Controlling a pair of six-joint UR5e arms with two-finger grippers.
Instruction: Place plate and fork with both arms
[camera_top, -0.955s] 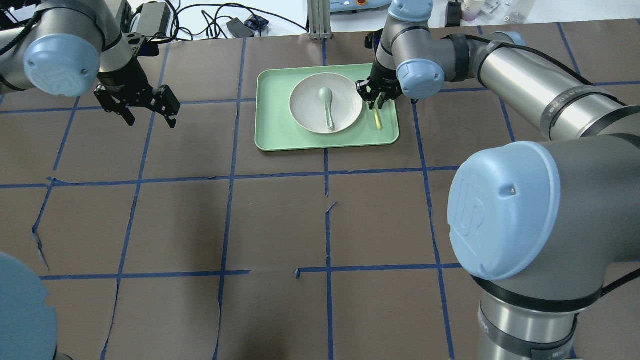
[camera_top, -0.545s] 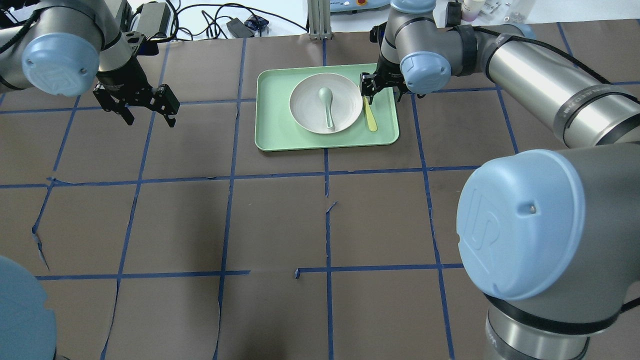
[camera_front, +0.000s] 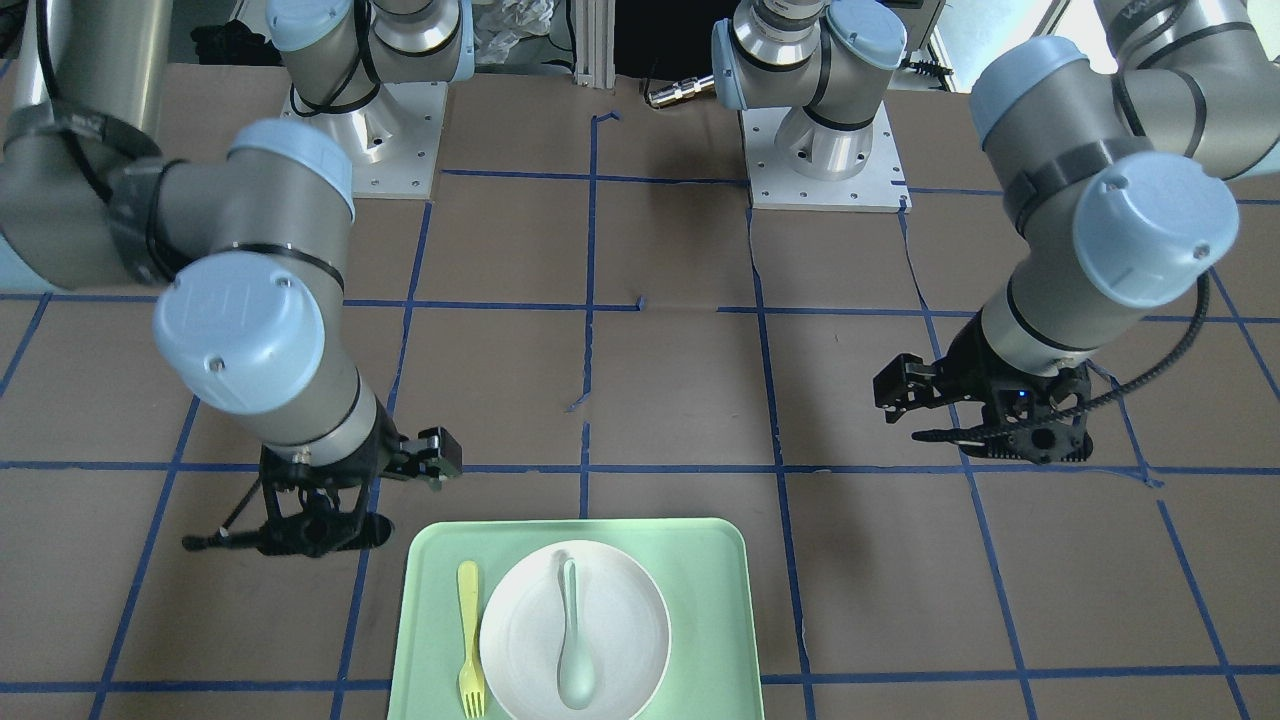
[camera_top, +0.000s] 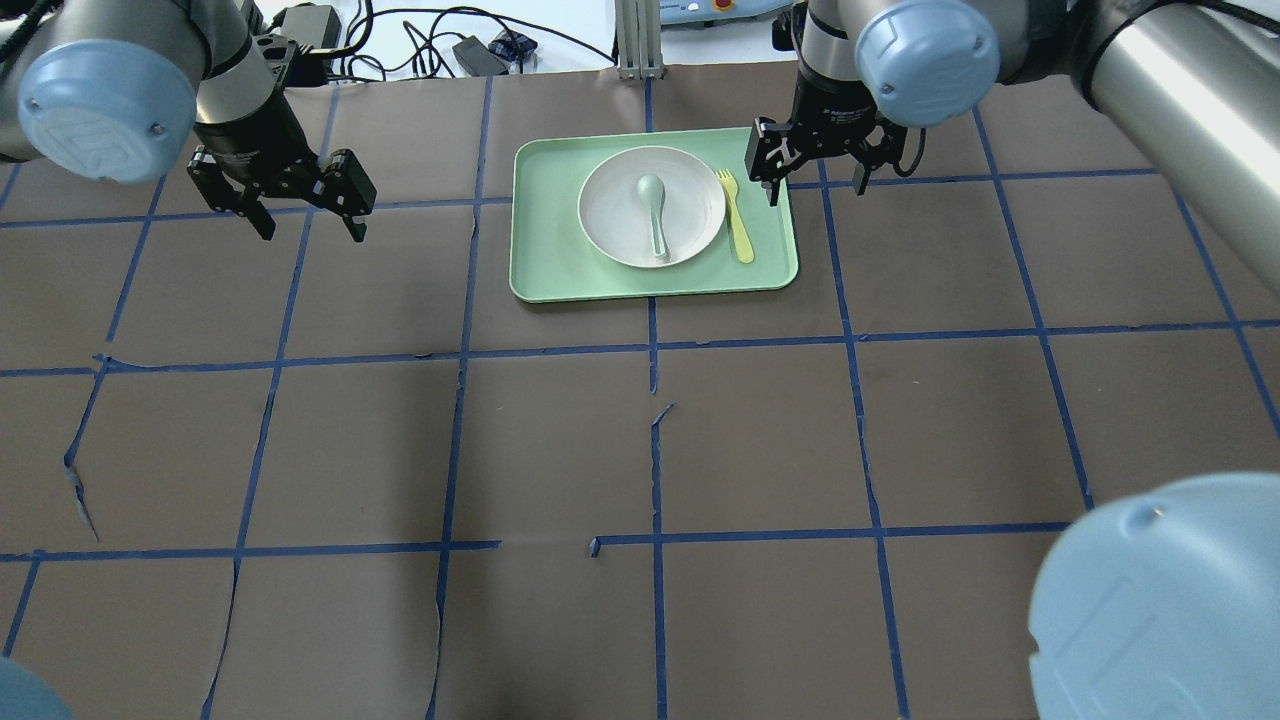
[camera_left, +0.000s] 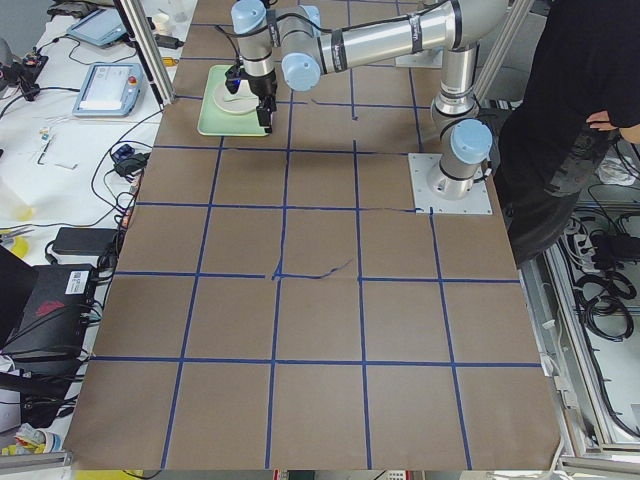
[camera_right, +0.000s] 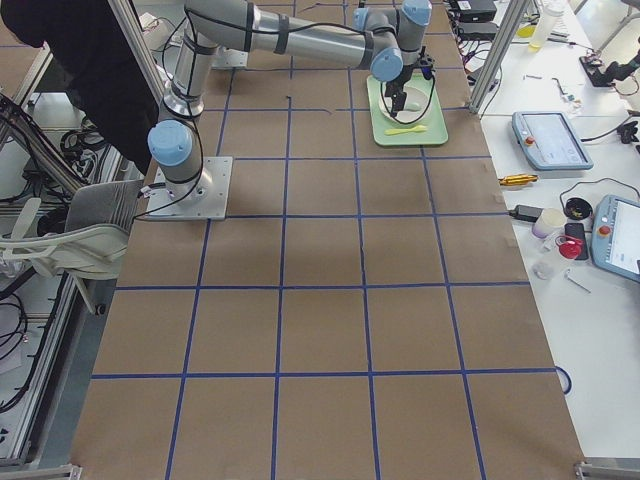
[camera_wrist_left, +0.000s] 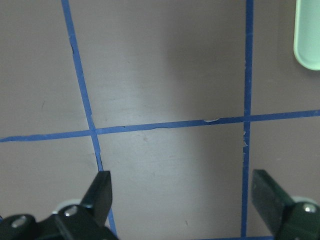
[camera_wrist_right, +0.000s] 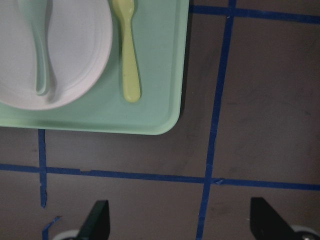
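The off-white plate (camera_top: 690, 195) lies in the mint-green tray (camera_top: 545, 250) with a pale green spoon (camera_top: 655, 215) in it. The yellow fork (camera_top: 737, 218) lies flat on the tray just right of the plate, tines to the far side. It also shows in the front view (camera_front: 468, 625) and the right wrist view (camera_wrist_right: 127, 55). My right gripper (camera_top: 830, 165) is open and empty, raised over the tray's right edge and the table beside it. My left gripper (camera_top: 305, 210) is open and empty over bare table, well left of the tray.
Brown paper with blue tape lines (camera_top: 655, 440) covers the table. Cables and boxes (camera_top: 470, 45) lie past the far edge. In the left wrist view only a tray corner (camera_wrist_left: 307, 35) shows. A person (camera_left: 590, 90) stands beside the robot's base.
My right gripper let go of the fork, which now lies beside the plate, and moved up and to the right off it. My left gripper shifted slightly.
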